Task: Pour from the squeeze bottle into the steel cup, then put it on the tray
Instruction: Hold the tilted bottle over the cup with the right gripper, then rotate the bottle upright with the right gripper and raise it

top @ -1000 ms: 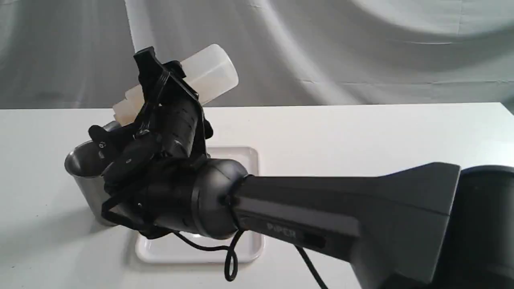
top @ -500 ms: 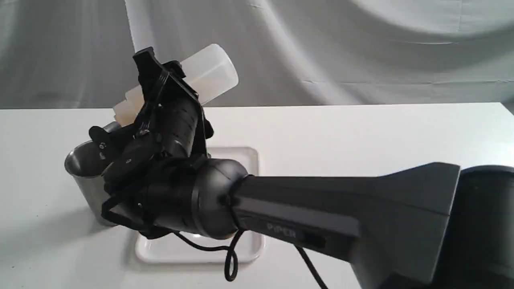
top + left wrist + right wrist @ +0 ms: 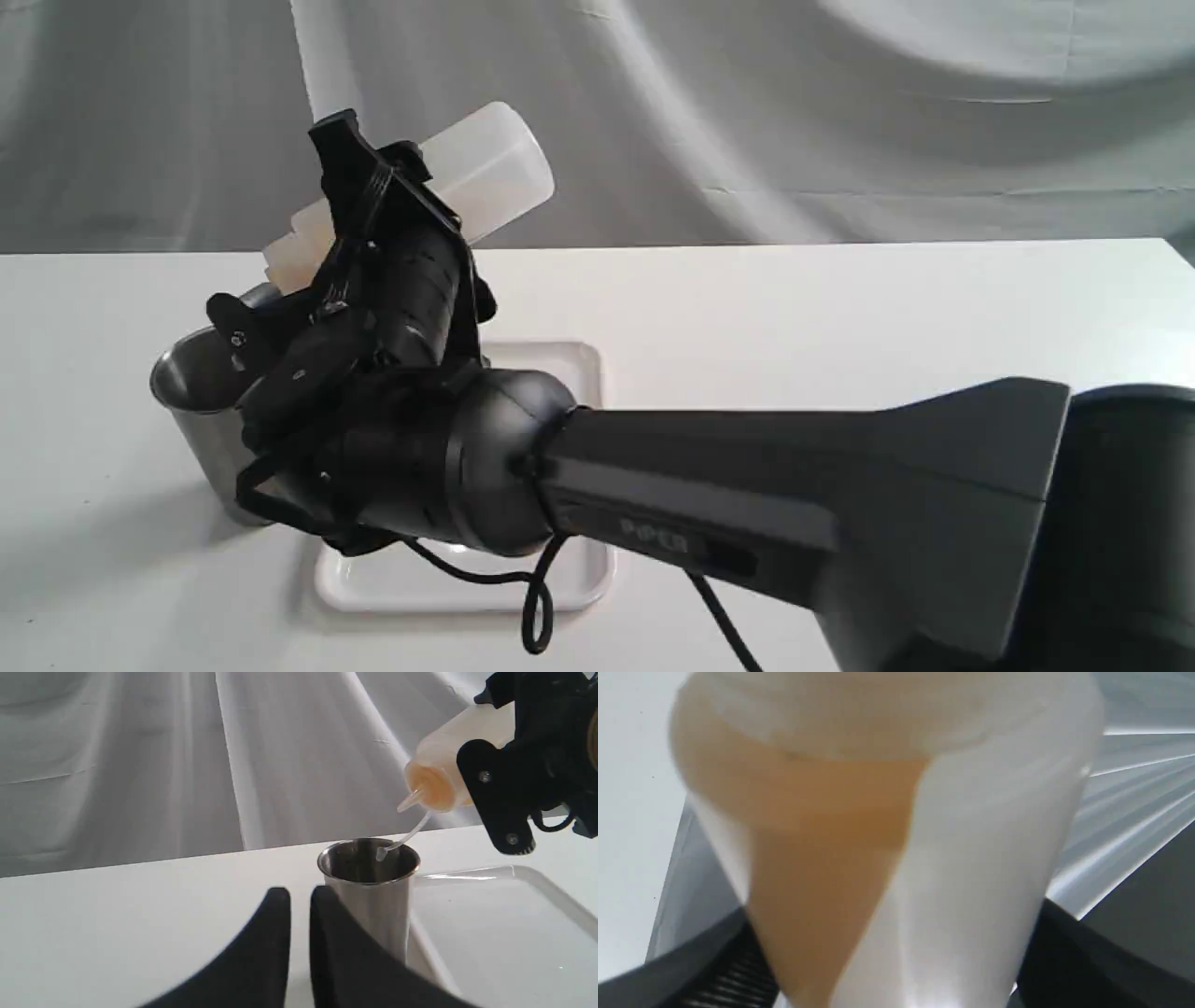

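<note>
My right gripper [image 3: 308, 233] reaches across to the left and is shut on the squeeze bottle [image 3: 485, 168]. The bottle is tilted with its nozzle end down over the steel cup [image 3: 191, 392]. In the left wrist view amber liquid sits at the neck of the bottle [image 3: 444, 760], and its tethered cap [image 3: 380, 854] dangles on the strap just over the mouth of the cup [image 3: 369, 891]. I see no stream. The white tray [image 3: 490, 919] lies right beside the cup. My left gripper [image 3: 299, 933] stays raised in front of the cup, shut on nothing. The bottle [image 3: 822, 835] fills the right wrist view.
The right arm's big black forearm [image 3: 794, 504] spans the front of the exterior view and hides much of the tray [image 3: 569, 579]. A loose black cable [image 3: 534, 616] hangs over the tray's front rim. Grey cloth [image 3: 840, 121] closes off the back of the white table [image 3: 840, 308].
</note>
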Motion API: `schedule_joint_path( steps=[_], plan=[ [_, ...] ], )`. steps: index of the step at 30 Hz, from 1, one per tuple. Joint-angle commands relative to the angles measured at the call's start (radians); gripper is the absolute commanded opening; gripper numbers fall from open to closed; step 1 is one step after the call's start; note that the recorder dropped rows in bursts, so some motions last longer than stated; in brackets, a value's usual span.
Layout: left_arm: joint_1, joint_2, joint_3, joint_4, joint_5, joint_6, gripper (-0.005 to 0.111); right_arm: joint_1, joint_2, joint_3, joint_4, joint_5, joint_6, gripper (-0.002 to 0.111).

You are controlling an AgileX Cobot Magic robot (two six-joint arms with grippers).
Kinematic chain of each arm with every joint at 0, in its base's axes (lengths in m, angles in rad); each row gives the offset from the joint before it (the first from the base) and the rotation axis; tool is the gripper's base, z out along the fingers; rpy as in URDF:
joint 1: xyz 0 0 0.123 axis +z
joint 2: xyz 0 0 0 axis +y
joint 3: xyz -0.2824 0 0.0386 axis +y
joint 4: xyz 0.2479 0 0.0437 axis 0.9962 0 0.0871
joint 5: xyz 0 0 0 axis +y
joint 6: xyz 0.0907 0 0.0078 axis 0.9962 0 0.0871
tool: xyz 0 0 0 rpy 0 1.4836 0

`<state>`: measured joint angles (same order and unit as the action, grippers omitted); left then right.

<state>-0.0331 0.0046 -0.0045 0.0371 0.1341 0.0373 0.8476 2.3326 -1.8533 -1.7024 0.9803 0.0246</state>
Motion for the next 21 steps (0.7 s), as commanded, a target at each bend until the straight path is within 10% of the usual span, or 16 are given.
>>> schedule_joint_path(
  steps=[1,21],
  plan=[
    [-0.005,-0.005,0.004,0.003,-0.002,-0.003,0.008,0.000,-0.024,-0.011,-0.042,0.022,0.009,0.055],
    [-0.005,-0.005,0.004,0.003,-0.002,-0.003,0.008,0.000,-0.024,-0.011,-0.042,0.043,0.253,0.055]
  ],
)
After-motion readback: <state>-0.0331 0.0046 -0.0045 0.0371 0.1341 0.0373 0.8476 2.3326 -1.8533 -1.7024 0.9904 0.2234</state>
